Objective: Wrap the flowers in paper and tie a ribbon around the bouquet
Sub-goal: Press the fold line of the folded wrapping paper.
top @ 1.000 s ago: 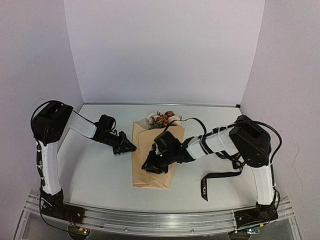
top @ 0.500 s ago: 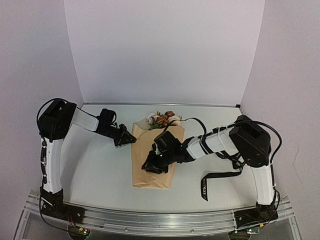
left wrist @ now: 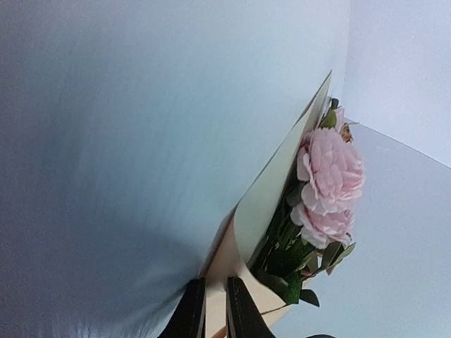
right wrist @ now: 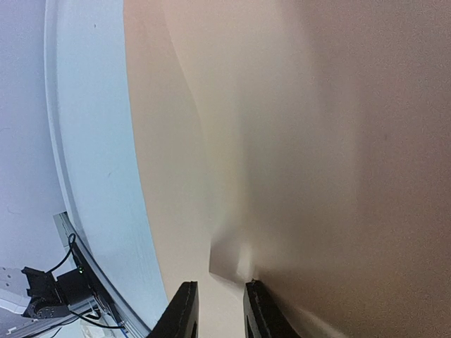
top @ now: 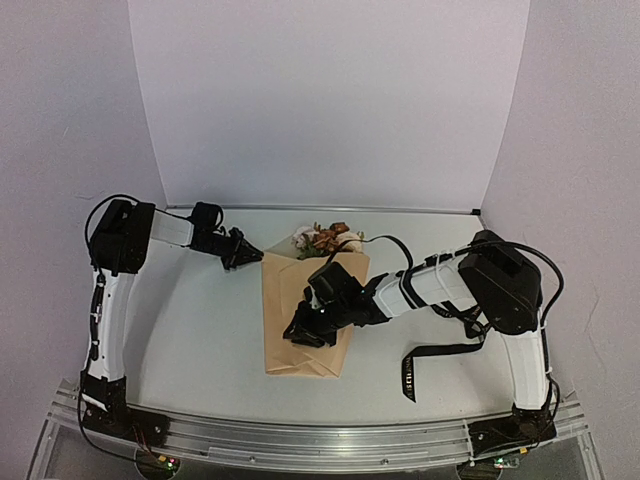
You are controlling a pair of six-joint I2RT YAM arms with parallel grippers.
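Tan kraft paper point(top: 285, 285), folded into a flat cone on the table point(top: 200, 330), holds the flowers point(top: 325, 238), whose pink, cream and orange-brown blooms and green leaves stick out of its wide far end.
The left gripper point(left wrist: 213, 313) is pinched on the paper's far-left edge. The right gripper point(top: 298, 335) lies on the paper's middle with its fingers narrowly apart; whether it grips a fold cannot be told. The black fabric ribbon point(top: 408, 375) lies right of the paper; its light lettering is too small to read.
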